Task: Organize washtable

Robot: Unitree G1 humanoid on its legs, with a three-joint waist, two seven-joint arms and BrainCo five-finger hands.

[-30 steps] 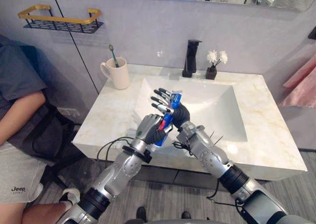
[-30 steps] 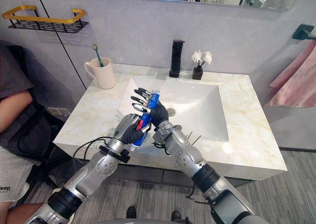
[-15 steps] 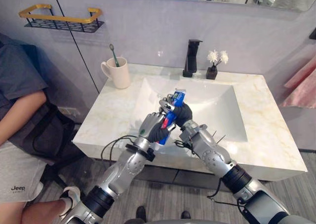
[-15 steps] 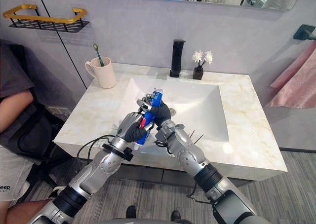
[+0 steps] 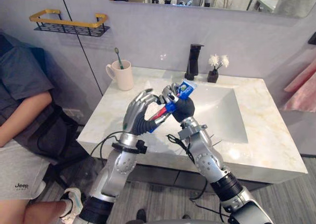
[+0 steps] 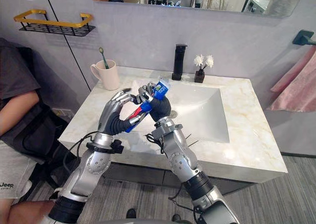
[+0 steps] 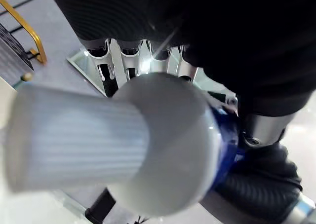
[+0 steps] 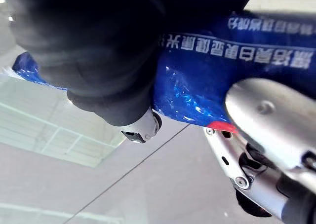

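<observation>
The blue toothpaste tube (image 5: pixel 171 105) is held tilted in the air above the washtable's (image 5: pixel 269 135) front left part, crimped end up. The right hand (image 5: pixel 183 108) has its fingers wrapped round the tube's upper half. The left hand (image 5: pixel 137 114) cups the white cap end (fingers loosely arched, not closed on it), with the cap pointing into its palm.

Silver-grey arms (image 5: pixel 117 170), dark ribbed covers (image 5: pixel 183 108), dark-tipped fingers (image 5: pixel 143 96)
</observation>
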